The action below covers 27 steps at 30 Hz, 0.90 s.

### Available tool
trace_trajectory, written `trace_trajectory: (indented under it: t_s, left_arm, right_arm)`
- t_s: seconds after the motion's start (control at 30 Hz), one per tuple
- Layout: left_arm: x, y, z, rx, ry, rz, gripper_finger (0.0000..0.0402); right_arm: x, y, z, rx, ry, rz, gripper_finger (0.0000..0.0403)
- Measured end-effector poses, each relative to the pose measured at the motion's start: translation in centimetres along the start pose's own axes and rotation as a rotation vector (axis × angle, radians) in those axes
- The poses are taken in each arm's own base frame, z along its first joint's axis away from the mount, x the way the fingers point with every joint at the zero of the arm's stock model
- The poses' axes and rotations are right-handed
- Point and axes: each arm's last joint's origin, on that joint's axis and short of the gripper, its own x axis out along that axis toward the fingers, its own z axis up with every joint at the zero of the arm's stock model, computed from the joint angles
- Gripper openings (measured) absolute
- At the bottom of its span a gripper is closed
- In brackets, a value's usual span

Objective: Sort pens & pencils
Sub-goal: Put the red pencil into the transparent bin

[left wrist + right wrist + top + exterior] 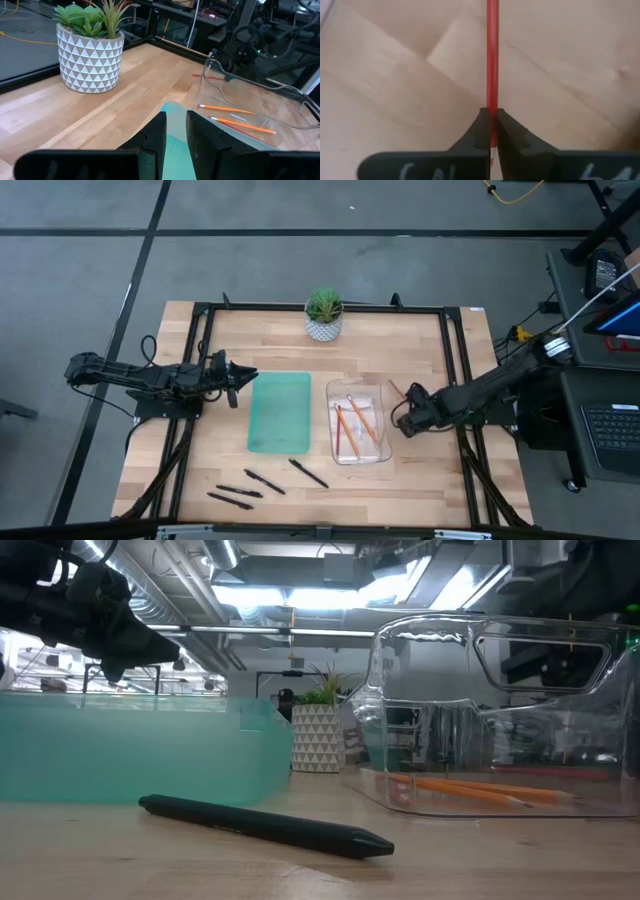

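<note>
While the right gripper (491, 127) pinches a red pencil (492, 55) on the table (420, 470), it looks light, stiff, slippery. Mid-shaft grip suits; left gripper (175, 135) hovers slightly parted.

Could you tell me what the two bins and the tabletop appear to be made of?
Right bin: clear, glossy plastic; the pencils show through its walls. Left bin: translucent teal plastic, apparently frosted. Tabletop: light wood, likely butcher-block, with visible plank seams and grain.
</note>
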Motion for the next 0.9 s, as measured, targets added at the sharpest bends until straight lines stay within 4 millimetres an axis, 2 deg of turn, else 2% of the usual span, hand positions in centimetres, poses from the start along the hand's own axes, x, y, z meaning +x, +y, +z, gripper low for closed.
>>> trace_trajectory:
  t_s: [0.07,0.2,0.5,0.8,0.9]
  left_arm:
    - [0.0,0.0,0.0,0.0,0.001,0.0,0.0069]
    - [0.0,0.0,0.0,0.001,0.001,0.0,0.0069]
    - [0.0,0.0,0.0,0.001,0.0,0.0,0.0069]
    - [0.0,0.0,0.0,0.001,0.001,0.0,0.0069]
    - [0.0,0.0,0.0,0.001,0.001,0.0,0.0069]
  right_arm:
    - [-0.6,-0.9,0.0,0.022,-0.003,-0.02,0.0005]
    - [-2.4,-1.3,0.4,0.057,-0.06,0.081,0.0002]
    - [-8.1,-2.6,2.0,0.091,-0.238,0.192,0.0002]
    - [-7.8,-2.7,1.9,0.059,-0.256,0.164,0.0001]
    - [-7.4,-2.7,1.7,0.016,-0.224,0.171,0.0015]
